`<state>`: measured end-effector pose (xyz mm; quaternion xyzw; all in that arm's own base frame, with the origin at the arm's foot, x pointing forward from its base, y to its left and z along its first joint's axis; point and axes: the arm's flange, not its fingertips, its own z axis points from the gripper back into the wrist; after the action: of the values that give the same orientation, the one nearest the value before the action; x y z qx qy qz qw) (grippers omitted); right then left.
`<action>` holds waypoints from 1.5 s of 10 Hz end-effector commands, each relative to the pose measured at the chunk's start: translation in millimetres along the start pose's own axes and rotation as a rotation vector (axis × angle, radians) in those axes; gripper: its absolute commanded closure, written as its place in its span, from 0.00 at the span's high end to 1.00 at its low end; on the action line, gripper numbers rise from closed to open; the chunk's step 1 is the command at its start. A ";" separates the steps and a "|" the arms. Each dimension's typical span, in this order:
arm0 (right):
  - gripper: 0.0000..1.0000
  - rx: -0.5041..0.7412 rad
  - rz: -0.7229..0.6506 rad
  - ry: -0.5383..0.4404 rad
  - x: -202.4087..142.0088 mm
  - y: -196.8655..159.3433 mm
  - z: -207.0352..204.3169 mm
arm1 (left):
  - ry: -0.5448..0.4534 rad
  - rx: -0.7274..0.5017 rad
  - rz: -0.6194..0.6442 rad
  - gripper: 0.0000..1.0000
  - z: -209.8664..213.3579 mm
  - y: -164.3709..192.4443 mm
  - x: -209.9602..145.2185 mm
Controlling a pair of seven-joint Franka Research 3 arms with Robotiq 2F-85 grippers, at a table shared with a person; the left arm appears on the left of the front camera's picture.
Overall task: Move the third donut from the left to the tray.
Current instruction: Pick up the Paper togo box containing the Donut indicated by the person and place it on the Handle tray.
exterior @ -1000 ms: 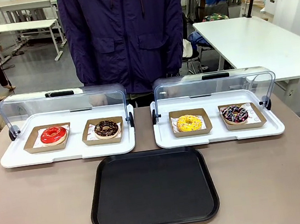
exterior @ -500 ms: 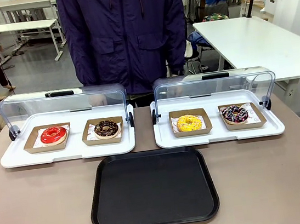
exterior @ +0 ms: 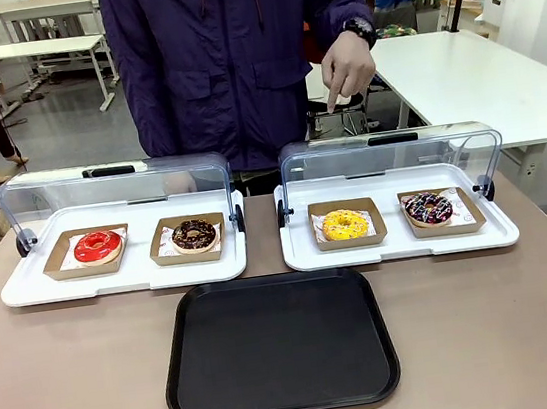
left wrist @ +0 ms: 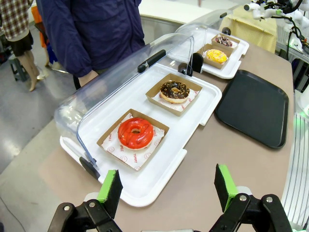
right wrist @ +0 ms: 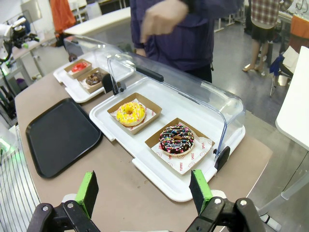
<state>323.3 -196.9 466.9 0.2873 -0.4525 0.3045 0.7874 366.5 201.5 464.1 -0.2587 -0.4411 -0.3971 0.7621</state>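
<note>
From the front, the yellow donut (exterior: 345, 223) sits boxed on the right-hand white tray (exterior: 400, 245), just beyond the black tray (exterior: 277, 343), a person's hand (exterior: 346, 66) pointing down above the clear lid (exterior: 388, 157). Left wrist: the left gripper (left wrist: 167, 181) has its fingers spread wide, empty. Right wrist: the right gripper (right wrist: 144, 186) gapes likewise.

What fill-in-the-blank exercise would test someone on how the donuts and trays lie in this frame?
Seen from the front, the yellow donut sits on the ____ white tray.
The leftmost donut has ____ icing.
The black tray holds ____ donuts.
The clear lid of the yellow donut's tray is swung ____.
Missing words: right; red; no; open.
</note>
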 end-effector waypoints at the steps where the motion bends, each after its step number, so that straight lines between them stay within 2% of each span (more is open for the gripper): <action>1: 1.00 -0.005 0.012 -0.025 2.6 -2.3 -1.5 | -0.001 -0.008 -0.008 1.00 1.2 -0.5 0.9; 15: 1.00 -0.005 0.012 -0.025 2.6 -2.3 -1.5 | -0.001 -0.008 -0.008 1.00 1.2 -0.5 0.9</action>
<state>323.3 -196.9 466.9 0.2873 -0.4525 0.3045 0.7874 366.5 201.5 464.2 -0.2587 -0.4411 -0.3971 0.7621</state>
